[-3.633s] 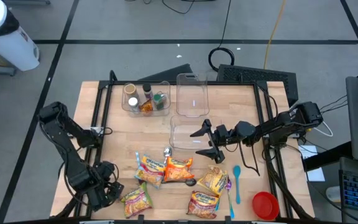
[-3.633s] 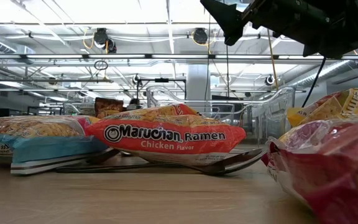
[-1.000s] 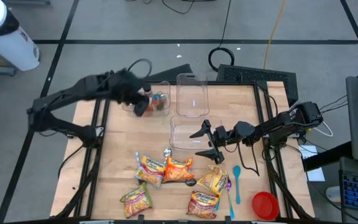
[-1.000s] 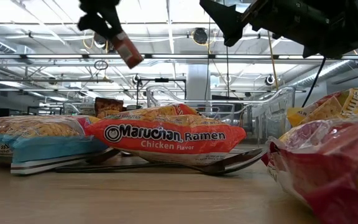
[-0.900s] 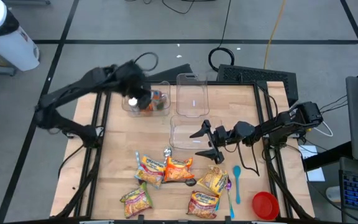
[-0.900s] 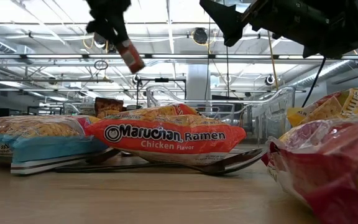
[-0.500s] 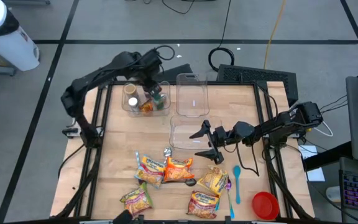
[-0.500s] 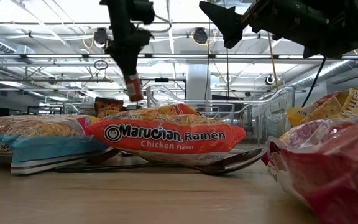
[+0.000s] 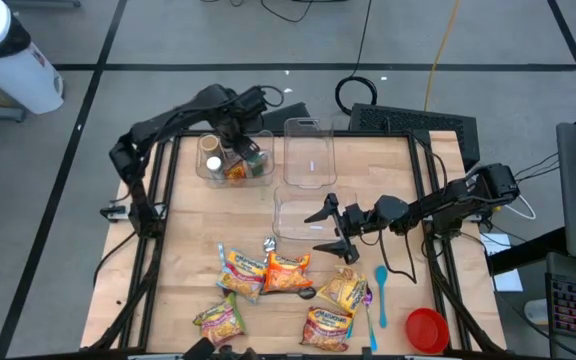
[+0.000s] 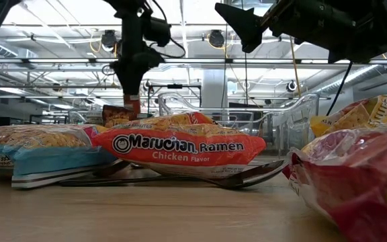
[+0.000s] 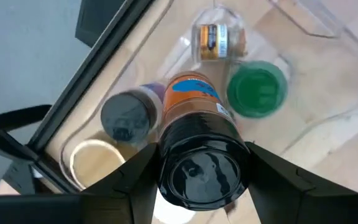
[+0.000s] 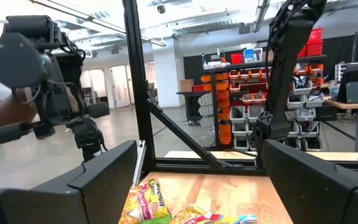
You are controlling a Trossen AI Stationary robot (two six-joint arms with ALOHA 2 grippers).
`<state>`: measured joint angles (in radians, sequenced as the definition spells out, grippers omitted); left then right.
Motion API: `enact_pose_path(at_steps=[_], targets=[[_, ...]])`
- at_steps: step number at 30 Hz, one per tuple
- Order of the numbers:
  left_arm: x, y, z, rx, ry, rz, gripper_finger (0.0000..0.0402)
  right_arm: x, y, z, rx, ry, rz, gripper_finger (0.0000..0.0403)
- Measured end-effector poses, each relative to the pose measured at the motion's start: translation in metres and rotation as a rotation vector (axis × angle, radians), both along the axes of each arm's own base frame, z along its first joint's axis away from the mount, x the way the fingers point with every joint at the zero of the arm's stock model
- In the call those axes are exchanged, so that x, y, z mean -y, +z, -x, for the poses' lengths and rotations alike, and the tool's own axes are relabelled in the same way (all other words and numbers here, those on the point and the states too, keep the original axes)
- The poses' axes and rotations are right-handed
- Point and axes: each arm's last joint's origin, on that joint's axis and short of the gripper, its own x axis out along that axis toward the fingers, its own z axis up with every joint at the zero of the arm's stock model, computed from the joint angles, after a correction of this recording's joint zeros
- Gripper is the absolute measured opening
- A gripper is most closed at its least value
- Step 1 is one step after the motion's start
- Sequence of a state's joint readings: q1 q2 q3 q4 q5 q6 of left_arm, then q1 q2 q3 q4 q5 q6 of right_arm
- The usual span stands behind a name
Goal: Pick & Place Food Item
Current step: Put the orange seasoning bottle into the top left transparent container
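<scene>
Spice jar (image 11: 199, 134) with a black lid and an orange-and-blue label sits clenched between the two fingers (image 11: 114, 180) of the left gripper (image 9: 236, 140), which hangs over the clear bin (image 9: 265, 176) at the far left corner of the wooden table (image 9: 198, 215). Just beyond the jaws, inside that bin, stand a dark-capped jar (image 11: 125, 116), a green-lidded jar (image 11: 257, 89) and a pale round lid (image 11: 92, 163), all close around the held jar; a small clear jar (image 11: 217, 38) lies on its side a little farther off. In the low view the left gripper (image 10: 132, 70) points straight down with a red tip of the jar showing under it, above the far edge of the ramen packets. The right gripper (image 9: 330, 227) hovers with its jaws spread wide and nothing between them, well apart from the left one, over the near edge of an empty clear container (image 9: 298, 212). Below and ahead of those jaws lie several ramen packets (image 9: 288, 274), the front one reading Maruchan Ramen Chicken Flavor (image 10: 187, 146), with a metal spoon (image 10: 244, 179) beneath it. Off to the side of the right jaws lie a blue spoon (image 9: 380, 283) and a red bowl (image 9: 427, 329).
</scene>
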<state>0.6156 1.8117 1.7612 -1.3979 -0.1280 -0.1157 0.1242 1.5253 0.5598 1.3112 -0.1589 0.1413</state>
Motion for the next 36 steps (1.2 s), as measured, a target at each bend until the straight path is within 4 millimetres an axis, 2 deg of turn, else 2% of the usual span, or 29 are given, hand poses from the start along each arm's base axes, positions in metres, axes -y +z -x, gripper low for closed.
enact_pose_path(at_steps=[15,21,31,36], targets=[[-0.01,-0.044,-0.024,-0.054,-0.038,0.133,0.0207,0.0,0.0,0.0,-0.001,0.001,-0.003,0.0341],[-0.014,-0.053,-0.029,-0.051,-0.058,0.148,0.0207,0.0,0.0,0.0,-0.001,0.001,-0.003,0.0341],[-0.021,-0.054,-0.03,0.026,-0.062,0.181,0.0207,0.0,0.0,0.0,-0.001,0.002,-0.003,0.0341],[-0.02,-0.065,-0.028,0.007,-0.057,0.202,0.0207,0.0,0.0,0.0,-0.001,0.001,-0.003,0.0341]])
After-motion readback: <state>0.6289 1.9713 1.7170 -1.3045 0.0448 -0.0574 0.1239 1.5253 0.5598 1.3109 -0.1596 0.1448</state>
